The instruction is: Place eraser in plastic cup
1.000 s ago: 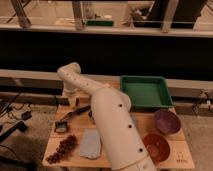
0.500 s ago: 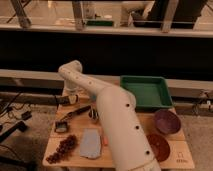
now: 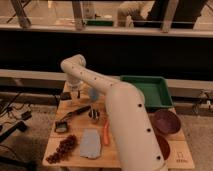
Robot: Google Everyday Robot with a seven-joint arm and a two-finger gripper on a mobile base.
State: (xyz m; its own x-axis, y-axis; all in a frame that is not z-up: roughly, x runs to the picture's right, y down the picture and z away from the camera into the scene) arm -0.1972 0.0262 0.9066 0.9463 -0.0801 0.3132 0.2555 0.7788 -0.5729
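Eraser (image 3: 65, 95): dark block at the rear left corner of the worktop (image 3: 182, 150), by the gripper; whether the two touch cannot be told. The gripper hangs from the white arm (image 3: 125, 115) over that corner; how far it is open, and whether it holds anything, cannot be told. Plastic cup (image 3: 93, 94): upright, just right of the gripper. Nearer the front: knife (image 3: 75, 112), small dark metal cup (image 3: 94, 116), grey cloth (image 3: 90, 144).
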